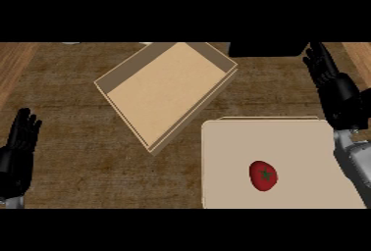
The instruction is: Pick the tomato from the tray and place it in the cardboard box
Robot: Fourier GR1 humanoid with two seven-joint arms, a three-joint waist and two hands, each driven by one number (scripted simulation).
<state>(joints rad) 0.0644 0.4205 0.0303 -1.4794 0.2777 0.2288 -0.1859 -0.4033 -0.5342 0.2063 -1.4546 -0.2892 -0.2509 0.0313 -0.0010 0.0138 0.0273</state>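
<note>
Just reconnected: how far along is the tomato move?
Nothing is done yet. The tomato lies on the tray, and the cardboard box holds nothing. Neither the right hand nor the left hand holds anything. Grasping, carrying and placing remain.

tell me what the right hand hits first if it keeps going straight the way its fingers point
Probably nothing on the counter: the open right hand points toward the far edge, past the beige tray. A dark shape sits just left of that line; depth is unclear.
</note>
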